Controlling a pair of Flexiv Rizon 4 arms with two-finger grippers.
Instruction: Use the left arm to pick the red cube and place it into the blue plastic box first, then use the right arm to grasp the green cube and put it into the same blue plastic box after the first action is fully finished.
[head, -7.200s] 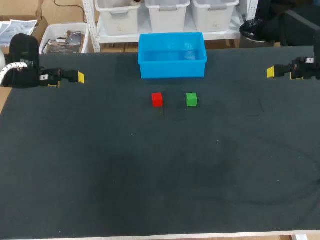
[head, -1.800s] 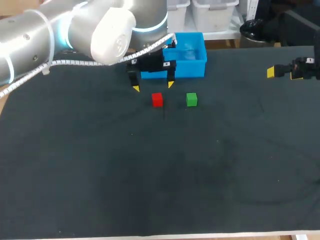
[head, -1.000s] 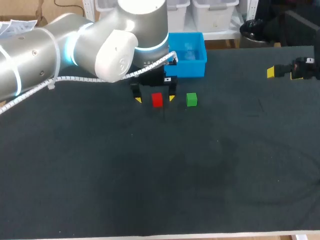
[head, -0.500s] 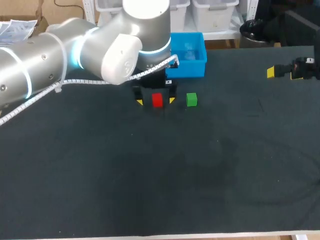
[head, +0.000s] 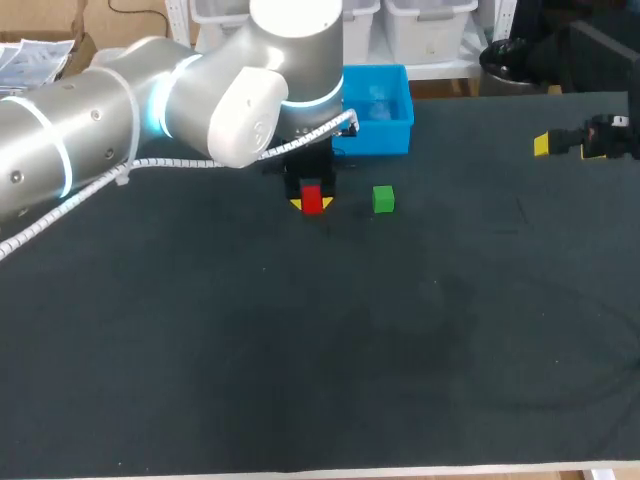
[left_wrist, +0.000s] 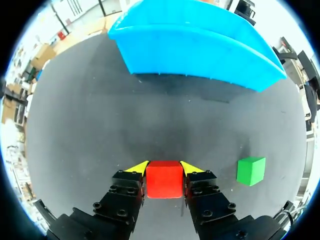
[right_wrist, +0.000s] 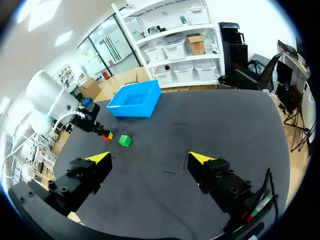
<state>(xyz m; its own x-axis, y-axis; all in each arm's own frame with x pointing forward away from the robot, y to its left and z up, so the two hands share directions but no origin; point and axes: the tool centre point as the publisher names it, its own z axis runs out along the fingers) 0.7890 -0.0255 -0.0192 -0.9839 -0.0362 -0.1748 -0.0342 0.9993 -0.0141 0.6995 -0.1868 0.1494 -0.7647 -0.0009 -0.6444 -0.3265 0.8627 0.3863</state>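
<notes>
The red cube (head: 313, 201) rests on the dark table just in front of the blue plastic box (head: 385, 140). My left gripper (head: 312, 204) is down over it. In the left wrist view both yellow-tipped fingers press the red cube (left_wrist: 164, 179) from its two sides, so my left gripper (left_wrist: 164, 168) is shut on it. The green cube (head: 383, 199) sits a short way to the right, also seen beside the fingers (left_wrist: 250, 170). The blue box (left_wrist: 200, 60) lies ahead of the gripper. My right gripper (right_wrist: 150, 157) stands open and empty at the table's far right (head: 545, 145).
The left arm's big grey body (head: 150, 110) reaches over the table's back left and hides the box's left part. From the right wrist the blue box (right_wrist: 135, 106) and green cube (right_wrist: 124, 141) lie far ahead across bare dark mat.
The left gripper's fingers, wide apart on either side of the red cube, have closed in onto it. The cube stays on the table. The right arm has not moved.
</notes>
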